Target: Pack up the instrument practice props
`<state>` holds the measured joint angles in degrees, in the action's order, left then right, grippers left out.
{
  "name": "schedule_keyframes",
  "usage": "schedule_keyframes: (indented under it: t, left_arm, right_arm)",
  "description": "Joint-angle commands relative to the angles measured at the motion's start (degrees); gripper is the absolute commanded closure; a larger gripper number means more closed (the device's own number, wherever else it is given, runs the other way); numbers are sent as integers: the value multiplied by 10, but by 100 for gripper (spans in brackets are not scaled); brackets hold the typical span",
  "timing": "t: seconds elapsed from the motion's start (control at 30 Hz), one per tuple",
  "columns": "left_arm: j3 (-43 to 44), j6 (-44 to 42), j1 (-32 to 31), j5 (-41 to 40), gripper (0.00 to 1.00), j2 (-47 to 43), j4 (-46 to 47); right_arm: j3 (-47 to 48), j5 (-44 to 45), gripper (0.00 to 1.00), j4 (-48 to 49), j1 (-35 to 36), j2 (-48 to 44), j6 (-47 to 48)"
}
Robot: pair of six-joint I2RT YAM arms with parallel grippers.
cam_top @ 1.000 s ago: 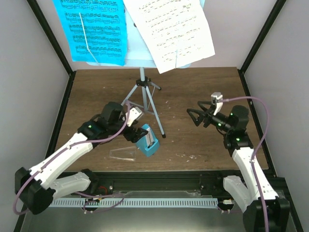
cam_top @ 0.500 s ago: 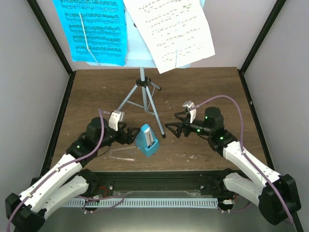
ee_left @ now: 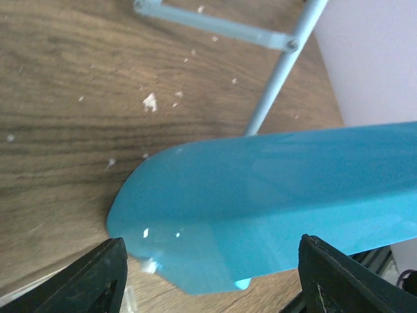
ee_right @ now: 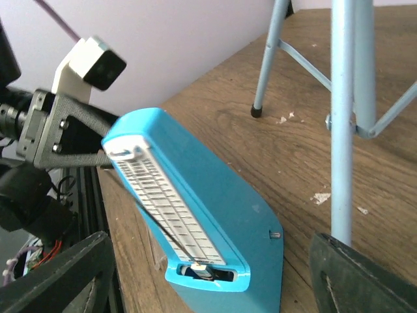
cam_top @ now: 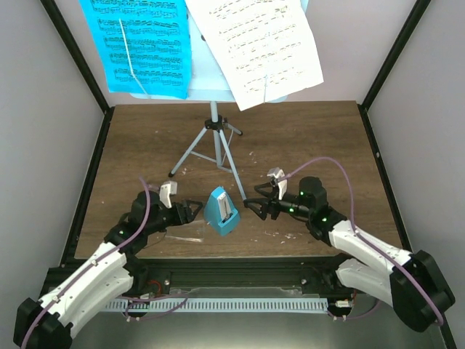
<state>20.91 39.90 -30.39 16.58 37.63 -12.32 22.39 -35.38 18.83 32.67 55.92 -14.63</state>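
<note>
Flanking the teal metronome (cam_top: 220, 212) on the bench (cam_top: 305, 138), the left tool (cam_top: 192, 211) and right tool (cam_top: 254, 208) both have their jaws apart.

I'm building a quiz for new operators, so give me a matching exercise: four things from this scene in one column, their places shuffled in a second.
Things:
1. teal metronome
2. cyan music sheet
3. white music sheet
4. clear cover

Places:
A. flat on the table, just beside the left gripper
B. right half of the music stand, tilted
C. upright on the table, between the left gripper and the right gripper
D. left half of the music stand

Pairs: 1-C, 2-D, 3-B, 4-A
</note>
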Motion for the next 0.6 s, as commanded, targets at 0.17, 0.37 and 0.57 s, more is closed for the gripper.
schedule_keyframes:
  t: [0.17,0.37,0.57]
  left_arm:
    - [-7,10,2,6,31,56,11]
    - [-18,11,2,23,43,98,50]
    - [-35,12,1,24,47,108,73]
  right_arm:
    - [14,63,22,24,4,97,-44]
    - [8,46,26,61,8,146,-69]
    - [18,37,33,70,11,210,-80]
